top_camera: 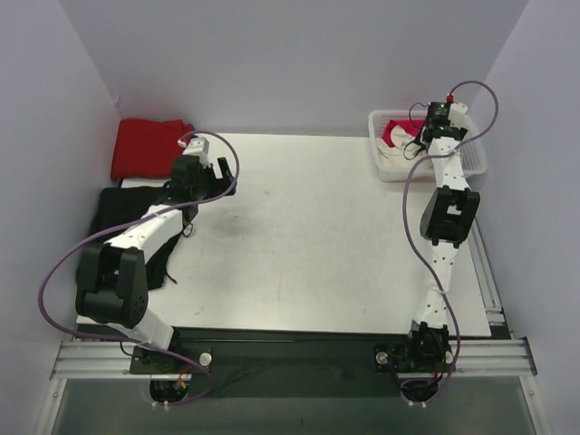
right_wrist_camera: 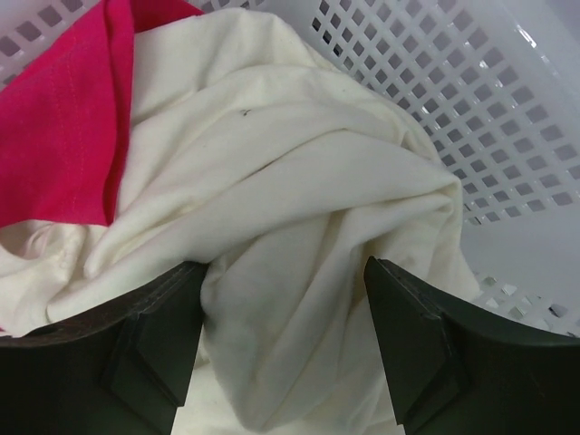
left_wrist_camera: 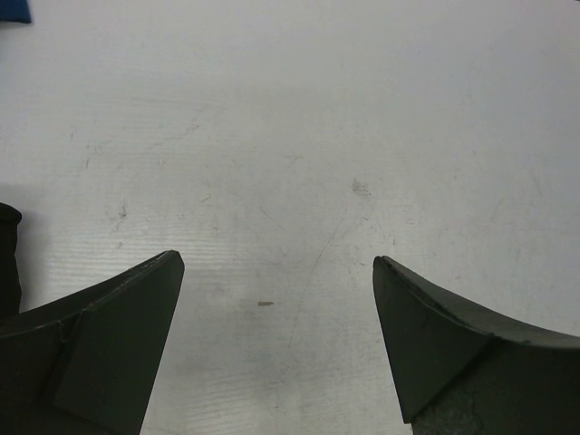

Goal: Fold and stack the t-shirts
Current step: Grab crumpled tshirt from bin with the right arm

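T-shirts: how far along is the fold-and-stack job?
Done: one red cloth shirt looks folded at the far-left corner. In hand: the right gripper, jaws open, straddles the cream-white shirt inside the white perforated plastic basket. Remaining: that shirt and the magenta-pink cloth shirt beside it; the left gripper hangs open over the table.

1. top view: no text, label, brand or number legible.
2. left wrist view: nothing legible on the table (left_wrist_camera: 290, 136) ahead of the left gripper (left_wrist_camera: 277, 261).
3. right wrist view: nothing legible on the cream-white shirt (right_wrist_camera: 299, 181) at the right gripper (right_wrist_camera: 285, 265), on the pink shirt (right_wrist_camera: 54, 118) ahead-left, or on the basket (right_wrist_camera: 507, 109) ahead-right.
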Robot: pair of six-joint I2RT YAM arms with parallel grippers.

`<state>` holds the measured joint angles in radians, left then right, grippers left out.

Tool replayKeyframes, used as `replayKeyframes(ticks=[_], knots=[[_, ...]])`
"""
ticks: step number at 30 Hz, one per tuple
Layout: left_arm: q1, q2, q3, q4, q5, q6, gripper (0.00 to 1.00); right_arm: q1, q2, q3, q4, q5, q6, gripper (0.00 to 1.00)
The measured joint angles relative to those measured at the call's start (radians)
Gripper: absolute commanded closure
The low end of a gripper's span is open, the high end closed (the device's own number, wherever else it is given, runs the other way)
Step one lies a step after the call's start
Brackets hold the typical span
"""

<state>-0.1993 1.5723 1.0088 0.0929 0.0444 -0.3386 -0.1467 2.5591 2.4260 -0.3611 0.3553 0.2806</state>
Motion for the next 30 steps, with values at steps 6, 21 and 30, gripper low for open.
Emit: replayKeyframes(ticks=[6,21,30], knots=[[-0.008,0.016,0.036,0.0,0.008,0.0,0.03,-0.019,0.026,0.019,-0.002,-0.031,0.012,0.6],[-0.038,0.033,0.049,-0.002,0.01,0.001,0.03,-0.016,0.013,0.006,0.001,-0.018,0.037,1.0],[-0.061,0.033,0.06,-0.002,0.009,0.006,0.03,0.112,-0.096,-0.016,0.015,0.073,0.01,1.0]])
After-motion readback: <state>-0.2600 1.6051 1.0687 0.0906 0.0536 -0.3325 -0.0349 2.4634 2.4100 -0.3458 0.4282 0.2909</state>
